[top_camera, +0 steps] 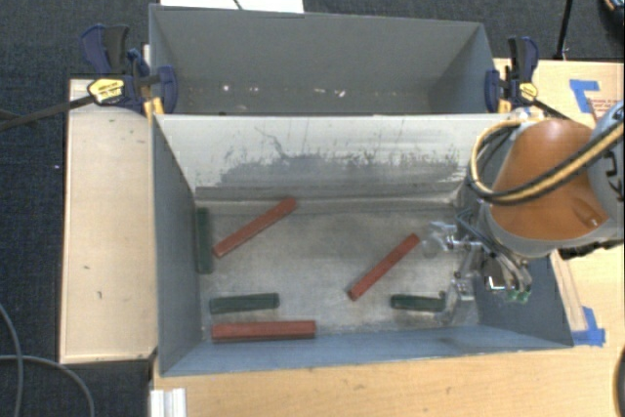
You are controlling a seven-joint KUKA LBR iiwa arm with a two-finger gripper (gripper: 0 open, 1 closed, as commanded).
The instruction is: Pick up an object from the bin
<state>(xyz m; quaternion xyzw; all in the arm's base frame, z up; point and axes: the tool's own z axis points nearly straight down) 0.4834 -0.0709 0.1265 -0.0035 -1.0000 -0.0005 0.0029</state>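
Nearest bar: a front red-brown bar (264,330) is seen lying flat along the near wall, left of the middle.
Just behind it: a short front-left green bar (243,304) is laid almost parallel to it, near but apart.
Left side: a left-wall green bar (203,240), dark and narrow, is laid along the foot of the left wall.
Rear left: a rear red-brown bar (255,228) is set at a slant, its right end raised towards the back wall.
Middle: a middle red-brown bar (384,267) is set at a similar slant, its upper end pointed towards the arm.
Task's thing: a short, dark right green bar (418,304) is found flat on the floor at the front right, well apart from the other green bars.
Jaws: they are lowered at the front right corner, at the right end of the right green bar; whether they are apart, together or clamped on it cannot be told.
Arm: an orange cover (542,181) ringed by yellow and black cables (488,156) is carried above the jaws.
Bin (322,161): grey metal, its back wall scuffed and scratched.
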